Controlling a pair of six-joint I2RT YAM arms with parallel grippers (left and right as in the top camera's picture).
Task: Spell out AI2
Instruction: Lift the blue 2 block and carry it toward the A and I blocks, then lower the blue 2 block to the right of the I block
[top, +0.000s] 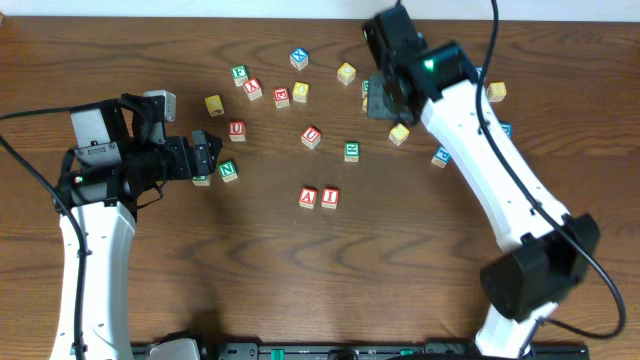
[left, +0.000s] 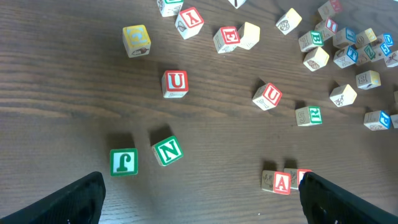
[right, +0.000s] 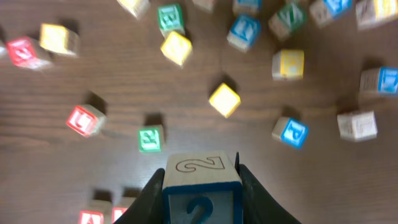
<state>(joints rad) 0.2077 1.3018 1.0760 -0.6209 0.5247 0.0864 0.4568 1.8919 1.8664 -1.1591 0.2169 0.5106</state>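
Observation:
A red-lettered A block (top: 307, 197) and a red I block (top: 330, 197) sit side by side at the table's middle. They also show in the left wrist view, the A block (left: 281, 182) in full and the I block (left: 297, 177) partly behind a finger. My right gripper (top: 380, 98) is at the back, shut on a blue 2 block (right: 202, 186), held above the table among loose blocks. The A block (right: 91, 216) and I block (right: 119, 214) lie at the lower left of the right wrist view. My left gripper (left: 199, 208) is open and empty at the left.
Many loose letter blocks are scattered across the back half: a red U block (top: 311, 136), a green block (top: 352, 151), a yellow block (top: 399, 134), a green N block (top: 228, 171) next to the left gripper, another red U block (top: 237, 130).

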